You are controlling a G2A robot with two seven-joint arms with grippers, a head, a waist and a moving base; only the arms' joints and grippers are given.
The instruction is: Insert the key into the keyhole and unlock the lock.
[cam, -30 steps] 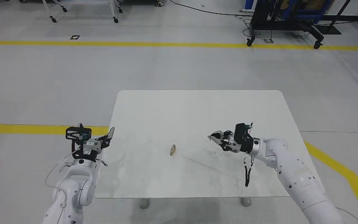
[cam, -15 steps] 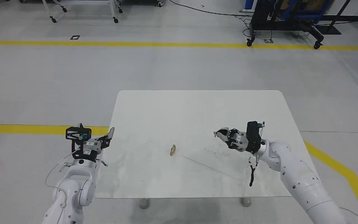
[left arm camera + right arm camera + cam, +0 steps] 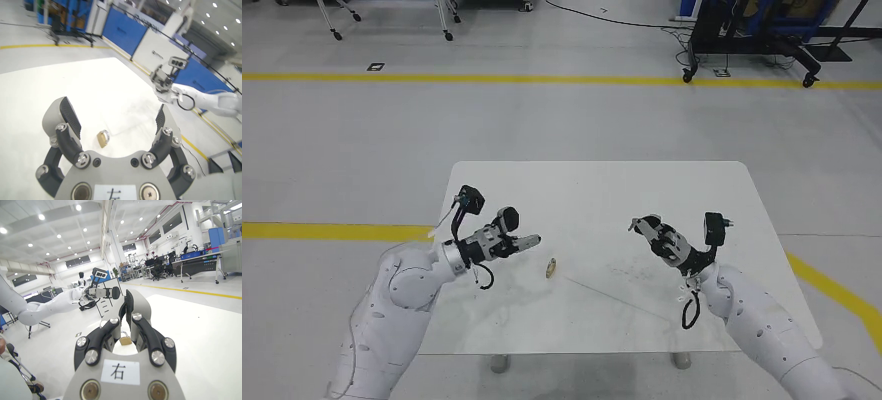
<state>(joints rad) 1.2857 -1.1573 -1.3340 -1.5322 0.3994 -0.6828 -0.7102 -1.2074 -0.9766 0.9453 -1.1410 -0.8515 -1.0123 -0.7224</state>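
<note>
A small brass padlock (image 3: 551,266) stands upright near the middle of the white table (image 3: 592,190). My left gripper (image 3: 527,242) hovers just left of it, open and holding nothing. In the left wrist view the padlock (image 3: 102,139) sits on the table between and behind that gripper's (image 3: 113,106) spread fingers. My right gripper (image 3: 647,225) is raised over the table's right half, well apart from the lock, its tips pointing toward it. In the right wrist view its (image 3: 125,296) pads are pressed together and the padlock (image 3: 125,340) shows beyond them. I cannot see a key between the pads.
The table's near edge (image 3: 572,350) runs well below the lock. Yellow floor lines (image 3: 332,230) pass on both sides of the table. A dark wheeled frame (image 3: 752,45) stands far behind it.
My left arm has swung in from beyond the table's left edge to just beside the padlock. My right gripper has drawn back a little to the right and risen, still shut.
</note>
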